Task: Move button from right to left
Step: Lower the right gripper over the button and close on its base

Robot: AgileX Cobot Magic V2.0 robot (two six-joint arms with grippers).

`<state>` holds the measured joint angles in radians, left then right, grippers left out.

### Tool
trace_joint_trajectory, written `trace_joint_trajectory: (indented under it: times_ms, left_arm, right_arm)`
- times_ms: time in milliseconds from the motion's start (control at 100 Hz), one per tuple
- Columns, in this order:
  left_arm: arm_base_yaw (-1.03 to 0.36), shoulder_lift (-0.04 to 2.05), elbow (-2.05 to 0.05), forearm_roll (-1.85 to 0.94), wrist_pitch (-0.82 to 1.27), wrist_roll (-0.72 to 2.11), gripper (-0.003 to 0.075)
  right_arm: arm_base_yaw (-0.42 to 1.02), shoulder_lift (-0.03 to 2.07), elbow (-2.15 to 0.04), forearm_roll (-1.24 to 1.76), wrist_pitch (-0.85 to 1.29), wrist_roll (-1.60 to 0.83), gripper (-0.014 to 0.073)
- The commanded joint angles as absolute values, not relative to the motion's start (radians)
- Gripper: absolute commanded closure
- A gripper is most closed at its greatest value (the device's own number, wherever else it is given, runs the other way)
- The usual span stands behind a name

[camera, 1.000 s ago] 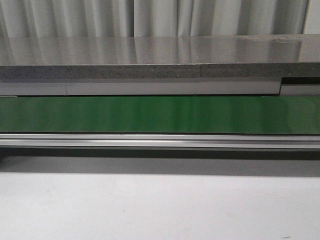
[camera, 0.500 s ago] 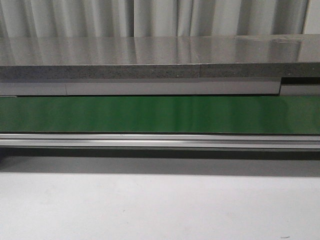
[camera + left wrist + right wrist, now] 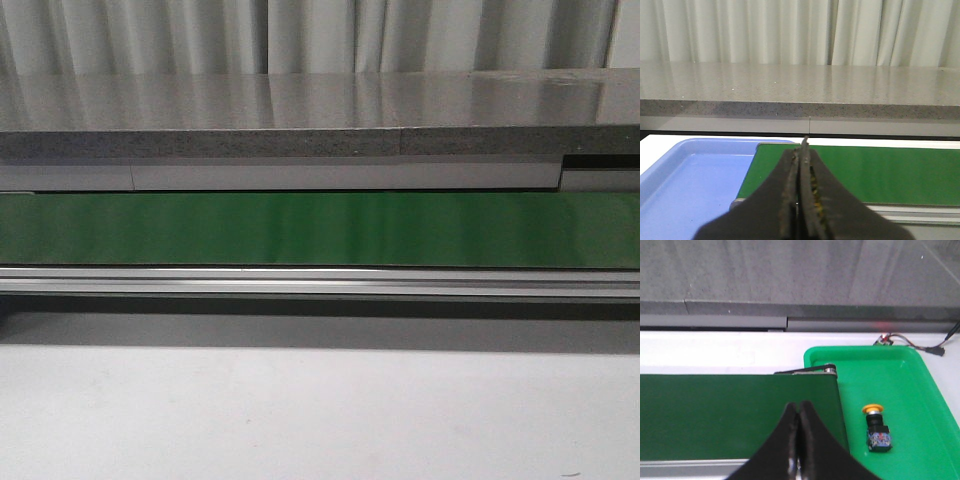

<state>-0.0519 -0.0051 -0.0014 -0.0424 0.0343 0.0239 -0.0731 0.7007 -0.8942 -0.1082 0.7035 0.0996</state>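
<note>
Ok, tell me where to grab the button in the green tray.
Grip the button across its black blocky body, coming from above with the right end effector. It lies on its side in the green tray; the flat body sides look surer than the round yellow cap.

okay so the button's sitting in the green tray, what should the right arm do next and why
Probably open the right gripper and swing it over the button. The gripper is shut, poised above the green belt, while the button lies on its side in the green tray, untouched. The left gripper is shut too, near the blue tray.
</note>
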Motion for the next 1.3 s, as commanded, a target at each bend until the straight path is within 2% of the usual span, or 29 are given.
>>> trace_joint_trajectory:
  times_ms: [0,580,630,700,750,850,900,1160,1290]
  left_arm:
    - [-0.049,-0.037,0.044,-0.051,-0.051,0.016,0.0741]
    - [-0.049,-0.037,0.044,-0.051,-0.051,0.016,0.0741]
    - [-0.049,-0.037,0.044,-0.051,-0.051,0.016,0.0741]
    - [-0.049,-0.037,0.044,-0.051,-0.051,0.016,0.0741]
    - [-0.049,-0.037,0.044,-0.051,-0.051,0.016,0.0741]
    - [-0.049,-0.037,0.044,-0.051,-0.051,0.016,0.0741]
    - [-0.049,-0.037,0.044,-0.051,-0.051,0.016,0.0741]
    - [-0.049,-0.037,0.044,-0.051,-0.051,0.016,0.0741]
    - [-0.049,-0.037,0.044,-0.051,-0.051,0.016,0.0741]
  right_arm:
    - [-0.099,0.767,-0.963,-0.117,0.692,0.104,0.0660]
    - [-0.509,1.004,-1.004,-0.070,0.837,0.078,0.0648]
    - [-0.530,1.039,-1.004,-0.059,0.855,0.046,0.0608]
    - [-0.544,1.079,-1.004,-0.040,0.872,0.000,0.0486]
    - [-0.551,1.110,-1.004,-0.028,0.875,-0.029,0.0358]
    - [-0.562,1.171,-1.004,-0.019,0.866,-0.044,0.0035]
    - [-0.562,1.201,-1.004,-0.019,0.853,-0.044,-0.0076]
    - [-0.562,1.356,-1.006,-0.018,0.680,-0.055,-0.0017]
    - [-0.572,1.431,-1.007,-0.013,0.582,-0.187,-0.0017]
